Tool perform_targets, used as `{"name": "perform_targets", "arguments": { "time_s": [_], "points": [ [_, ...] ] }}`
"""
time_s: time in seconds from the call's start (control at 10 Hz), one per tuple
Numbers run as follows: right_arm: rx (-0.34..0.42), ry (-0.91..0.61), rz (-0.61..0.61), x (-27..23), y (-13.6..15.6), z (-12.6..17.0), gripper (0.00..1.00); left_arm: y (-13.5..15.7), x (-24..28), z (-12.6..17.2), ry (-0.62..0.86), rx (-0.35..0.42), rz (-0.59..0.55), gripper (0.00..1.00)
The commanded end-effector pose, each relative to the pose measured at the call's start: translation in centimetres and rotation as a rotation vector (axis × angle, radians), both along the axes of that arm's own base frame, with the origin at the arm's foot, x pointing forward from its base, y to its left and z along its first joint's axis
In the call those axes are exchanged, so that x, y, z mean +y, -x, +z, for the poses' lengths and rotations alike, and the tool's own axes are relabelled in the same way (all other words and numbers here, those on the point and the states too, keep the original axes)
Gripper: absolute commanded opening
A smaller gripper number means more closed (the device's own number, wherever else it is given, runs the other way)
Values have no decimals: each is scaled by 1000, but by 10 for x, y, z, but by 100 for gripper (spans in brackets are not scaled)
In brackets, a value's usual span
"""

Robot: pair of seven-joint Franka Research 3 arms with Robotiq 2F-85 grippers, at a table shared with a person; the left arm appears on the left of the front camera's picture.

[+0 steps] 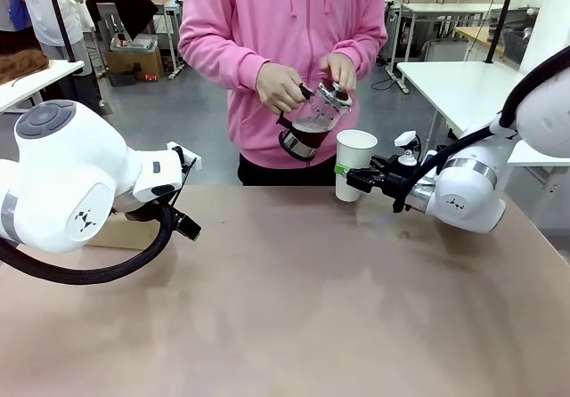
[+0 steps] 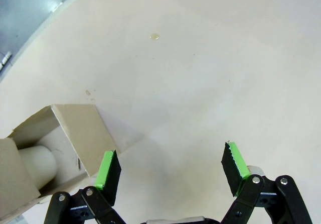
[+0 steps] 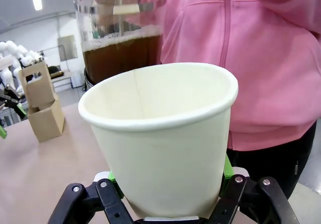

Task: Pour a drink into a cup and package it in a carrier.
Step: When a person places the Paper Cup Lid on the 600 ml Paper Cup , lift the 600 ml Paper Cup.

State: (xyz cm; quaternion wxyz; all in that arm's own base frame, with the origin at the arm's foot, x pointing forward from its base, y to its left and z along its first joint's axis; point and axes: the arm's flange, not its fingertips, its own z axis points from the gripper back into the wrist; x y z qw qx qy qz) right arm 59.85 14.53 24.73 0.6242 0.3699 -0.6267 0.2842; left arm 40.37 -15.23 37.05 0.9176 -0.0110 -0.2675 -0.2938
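A person in a pink hoodie tilts the glass jug (image 1: 312,121) of reddish-brown drink (image 3: 120,53) just above and behind the white paper cup (image 1: 355,161). My right gripper (image 1: 350,176) is shut on the lower part of the cup (image 3: 160,148), which stands lidless, upright and empty inside. My left gripper (image 2: 170,169) hangs open over bare table, its left pad (image 2: 107,170) close to the brown cardboard carrier (image 2: 65,133). A pale cylinder (image 2: 37,163) sits in the carrier. The carrier (image 3: 42,108) stands at the table's left side.
The brown tabletop (image 1: 294,308) stretches wide between the arms. My left arm (image 1: 71,183) hides most of the carrier (image 1: 116,233) in the front view. A small wet spot (image 2: 155,35) marks the table. Other tables stand behind the person.
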Motion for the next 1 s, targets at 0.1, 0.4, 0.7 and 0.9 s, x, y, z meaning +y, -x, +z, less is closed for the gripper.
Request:
{"name": "perform_targets", "arguments": {
  "time_s": [0.1, 0.4, 0.7, 0.9],
  "points": [
    [2, 7, -3, 0, 3, 4, 80, 0, 0, 0, 2, 0, 0, 100],
    [2, 7, -3, 0, 3, 4, 80, 0, 0, 0, 2, 0, 0, 100],
    [2, 7, -3, 0, 3, 4, 80, 0, 0, 0, 2, 0, 0, 100],
    [2, 7, -3, 0, 3, 4, 80, 0, 0, 0, 2, 0, 0, 100]
  ]
}}
